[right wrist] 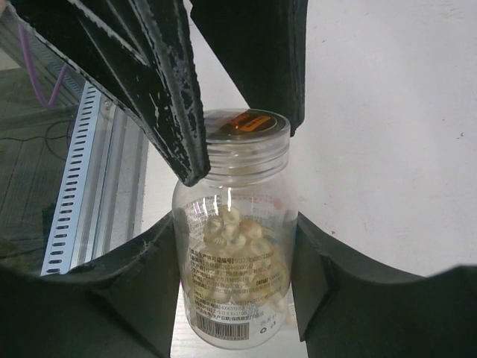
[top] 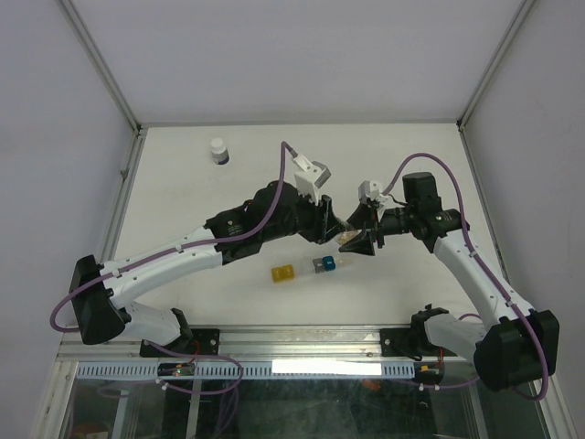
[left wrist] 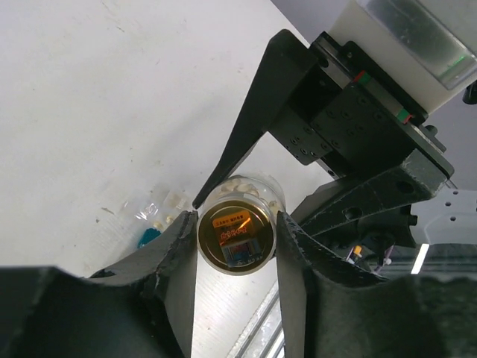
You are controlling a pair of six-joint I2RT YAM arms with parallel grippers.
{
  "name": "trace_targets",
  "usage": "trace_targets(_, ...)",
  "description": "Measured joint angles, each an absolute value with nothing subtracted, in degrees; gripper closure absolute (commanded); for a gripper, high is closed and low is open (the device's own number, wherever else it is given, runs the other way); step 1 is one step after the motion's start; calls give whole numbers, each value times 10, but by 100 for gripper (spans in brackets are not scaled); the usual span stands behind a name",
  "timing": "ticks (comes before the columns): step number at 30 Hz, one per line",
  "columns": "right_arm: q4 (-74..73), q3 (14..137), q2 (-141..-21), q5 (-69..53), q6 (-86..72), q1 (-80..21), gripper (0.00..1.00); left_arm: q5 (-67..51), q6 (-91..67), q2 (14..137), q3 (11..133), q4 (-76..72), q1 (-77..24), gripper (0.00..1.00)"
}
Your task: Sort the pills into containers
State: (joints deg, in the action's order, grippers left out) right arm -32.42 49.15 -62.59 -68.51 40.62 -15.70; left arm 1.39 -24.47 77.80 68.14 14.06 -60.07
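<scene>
- Step, as I judge it: unscrew the lid (right wrist: 250, 123) from the vial (right wrist: 235, 298). The right gripper (right wrist: 235, 224) serves as the vice and the left gripper (left wrist: 237, 215) as the turner. Turn about the lid's own axis, and do not pull until the thread lets go.
- The vial seems to be tilted lid end up between the arms. Keep its mouth upward as the lid comes free, or pills (right wrist: 235, 239) may roll onto the table (top: 411, 155).
- Nearest the bases are the containers (top: 324, 265), on the table just this side of the grippers. The yellow cube (top: 283, 272) is at left, with blue and clear ones at right. Whether the yellow one is joined to the rest, I cannot tell.
- Right gripper: jaws a vial's width apart, pressed on both sides of the clear body. Pale tan pills are heaped inside.
- Left gripper: set narrower and clamped on the gold lid by its rim, facing the right one.
- Farthest is a small dark bottle (top: 218, 151) with a white cap, well apart from the work. It has no part in this step.
</scene>
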Motion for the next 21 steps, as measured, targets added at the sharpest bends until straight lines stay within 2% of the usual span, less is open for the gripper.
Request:
trace_targets(4,-327,491,-626,-686,406,-157,100,-6,-213,780,685,142,-600,71)
trace_targets(7,-335,491,-626,-689,409,-157,100,-46,-141,783,687,140,-596,66)
trace_targets(9,-341,491,-626,-693,412,-157,100,-91,-64,783,687,138,-590,53)
trace_targets(12,-344,491,-624,-703,414,-159,100,-155,69,783,687,142,-586,22)
trace_targets(15,-343,489,-624,-700,412,-158,100,-214,202,782,686,163,-587,4)
trace_targets(21,-330,489,-624,-694,409,-157,100,-225,248,780,689,150,-584,1)
